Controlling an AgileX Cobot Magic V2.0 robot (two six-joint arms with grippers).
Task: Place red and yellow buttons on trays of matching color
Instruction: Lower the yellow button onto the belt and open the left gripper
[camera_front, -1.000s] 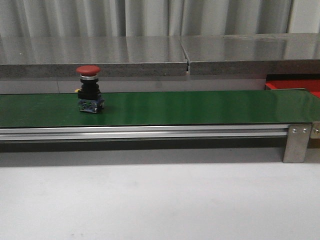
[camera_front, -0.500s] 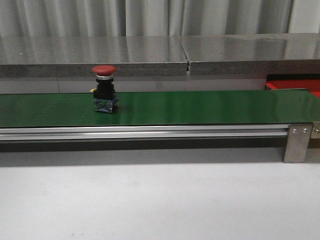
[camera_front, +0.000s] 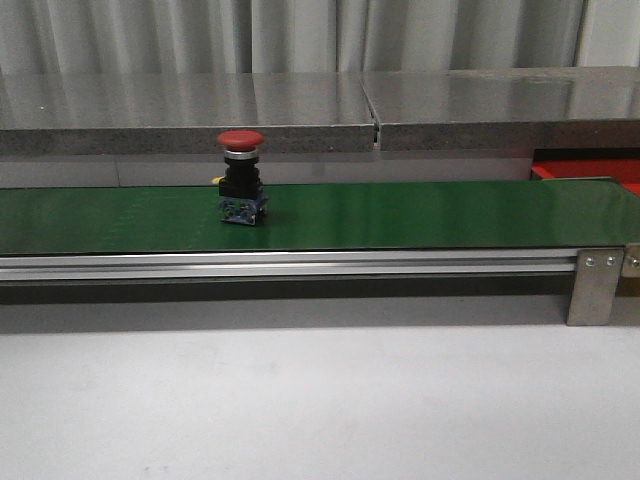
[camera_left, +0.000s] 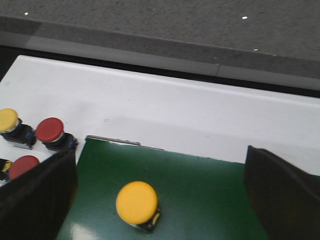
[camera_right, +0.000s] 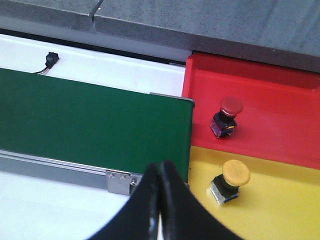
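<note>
A red button (camera_front: 241, 175) stands upright on the long green belt (camera_front: 420, 215), left of its middle. In the left wrist view a yellow button (camera_left: 136, 202) sits on the belt's end (camera_left: 200, 190) between the wide-apart fingers of my open left gripper (camera_left: 160, 167), touching neither. My right gripper (camera_right: 160, 170) is shut on nothing, above the belt's other end. Beside that end lie the red tray (camera_right: 280, 95), holding a red button (camera_right: 229, 116), and a yellow tray (camera_right: 285, 210), holding a yellow button (camera_right: 233, 181). Neither gripper shows in the front view.
On the white table beside the belt's start stand a yellow button (camera_left: 9, 123) and two red ones (camera_left: 50, 132) (camera_left: 22, 166). A grey stone ledge (camera_front: 300, 110) runs behind the belt. A corner of the red tray (camera_front: 590, 170) shows at the far right.
The red button has travelled rightwards along the belt, staying upright. Nothing else in the front view has moved.
</note>
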